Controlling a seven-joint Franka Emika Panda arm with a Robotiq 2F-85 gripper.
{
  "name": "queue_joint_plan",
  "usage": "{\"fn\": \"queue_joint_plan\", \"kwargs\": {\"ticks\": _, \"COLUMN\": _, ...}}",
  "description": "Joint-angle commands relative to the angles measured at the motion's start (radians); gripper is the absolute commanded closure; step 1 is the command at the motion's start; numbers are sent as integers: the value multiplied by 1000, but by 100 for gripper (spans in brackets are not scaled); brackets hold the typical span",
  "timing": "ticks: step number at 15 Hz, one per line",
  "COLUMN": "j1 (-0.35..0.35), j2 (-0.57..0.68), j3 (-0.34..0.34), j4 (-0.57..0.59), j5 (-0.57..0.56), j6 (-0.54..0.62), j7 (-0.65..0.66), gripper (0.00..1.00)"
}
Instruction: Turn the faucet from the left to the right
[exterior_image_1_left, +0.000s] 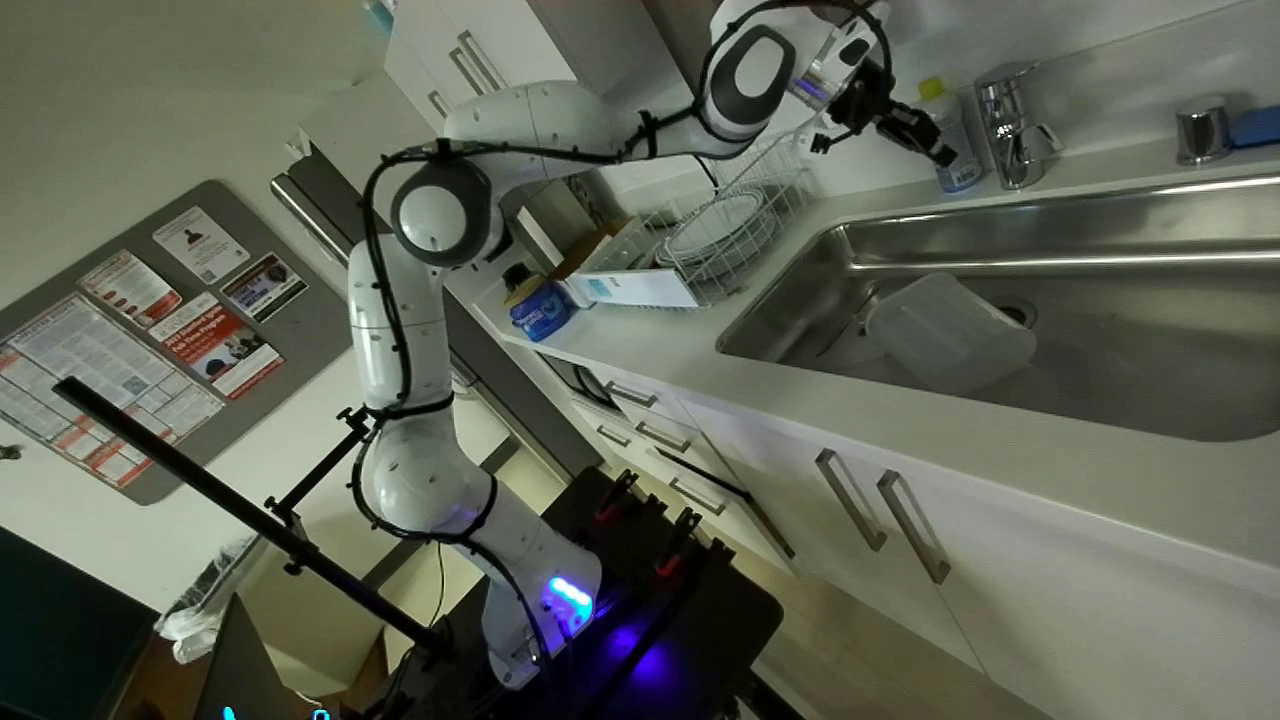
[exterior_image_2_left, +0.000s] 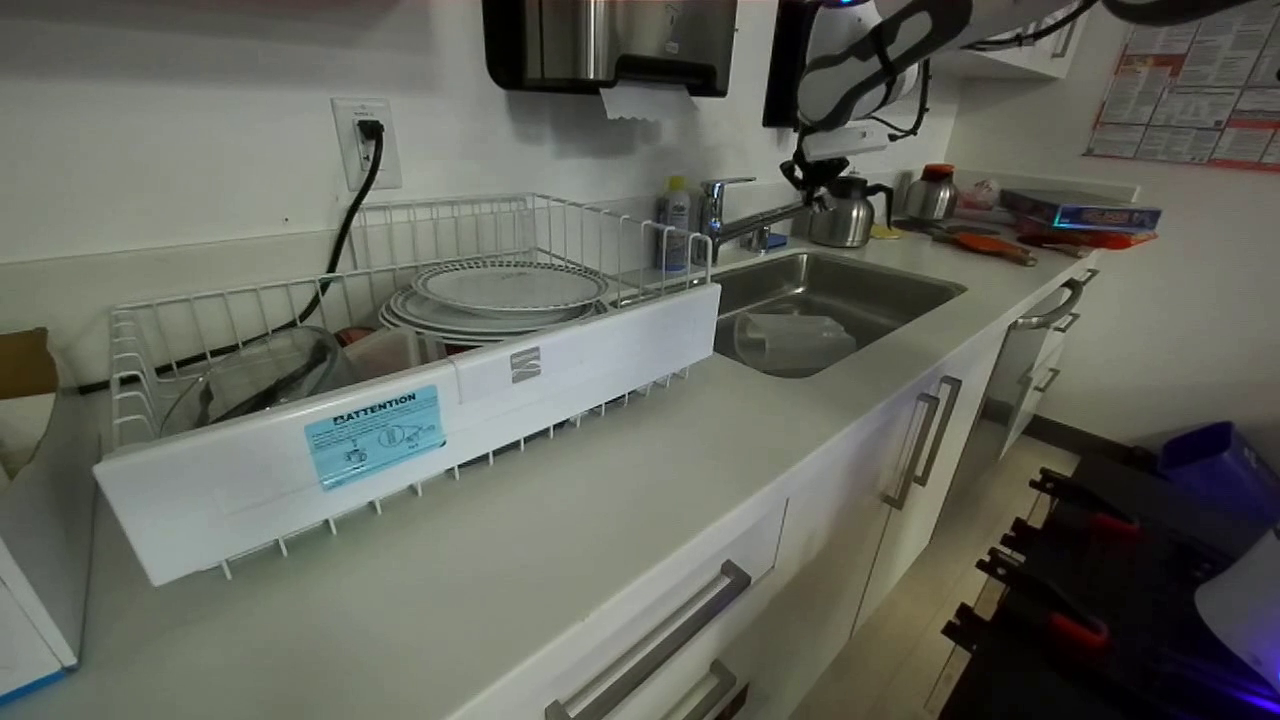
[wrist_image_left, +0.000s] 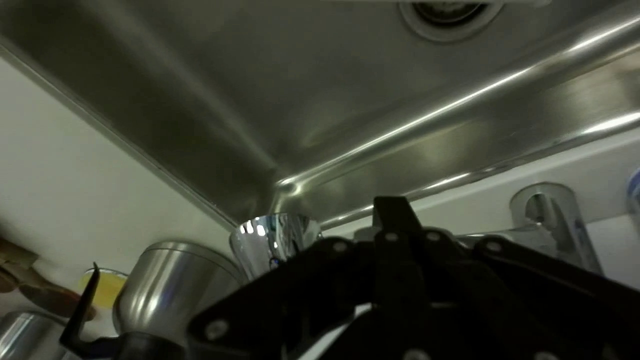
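The chrome faucet (exterior_image_1_left: 1005, 120) stands behind the steel sink (exterior_image_1_left: 1060, 238). It also shows in an exterior view (exterior_image_2_left: 712, 212), its thin spout pointing along the wall towards the steel jug. In the wrist view the faucet (wrist_image_left: 557, 225) is at the right, and its spout runs left behind the black fingers, which hide part of it. My gripper (wrist_image_left: 395, 200) is shut with nothing seen between the fingers. In both exterior views the gripper (exterior_image_1_left: 942, 152) is up near the faucet; beside the spout's end in one picture (exterior_image_2_left: 812, 198). I cannot tell whether it touches the spout.
A soap bottle (exterior_image_1_left: 955, 135) stands beside the faucet. A short chrome cylinder (wrist_image_left: 275, 242) and a steel jug (wrist_image_left: 175, 290) stand on its other side. A translucent plastic container (exterior_image_1_left: 950, 335) lies in the sink. A wire dish rack (exterior_image_2_left: 590, 360) with plates stands on the counter.
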Motion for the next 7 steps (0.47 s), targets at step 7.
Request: {"fn": "queue_joint_plan", "kwargs": {"ticks": 7, "j1": -33, "j2": -350, "j3": 103, "j4": -247, "j5": 46, "j6": -203, "j7": -161, "gripper": 100}}
